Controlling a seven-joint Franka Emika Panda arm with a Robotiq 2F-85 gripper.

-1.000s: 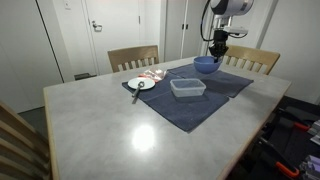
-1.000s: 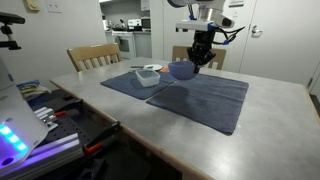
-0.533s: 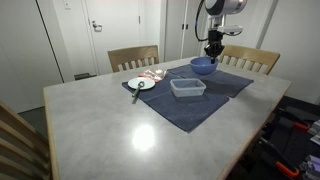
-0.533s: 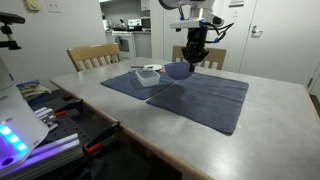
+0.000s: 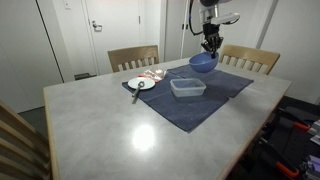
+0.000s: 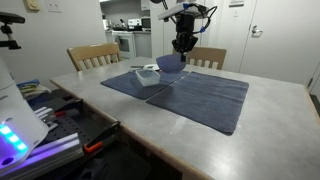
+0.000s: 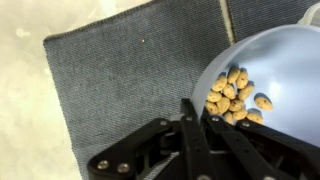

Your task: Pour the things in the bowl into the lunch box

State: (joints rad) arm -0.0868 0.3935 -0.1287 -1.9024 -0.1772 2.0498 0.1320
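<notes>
- The bowl [image 5: 203,63] hangs just under the tool [image 5: 211,46], clear of the table [image 5: 110,135]. Over the last second it has risen higher above the cloth [image 7: 110,80] and drifted a little toward the lunch box [image 5: 187,87].
- The tool is clenched on the bowl's rim. In the wrist view its two fingers meet at the near edge of the blue wall.
- For the task, this means the lift looks done and the carry has begun. Pouring has not started, since the bowl is not yet above the lunch box.
- In the bowl is a small heap of tan pieces [image 7: 232,95], gathered against the wall closest to the tool. The bowl is tipped slightly away from the tool. None of the pieces shows on the cloth under the tool.
- The lunch box sits flat on the cloth, lower than the tool and off to one side of it, apart from the bowl. It looks empty, but it is small in both exterior views, so I cannot be sure.
- Farther out from the tool, beyond the lunch box, a white plate [image 5: 141,83] rests at the cloth's edge. Something lies on it, too small to name.
</notes>
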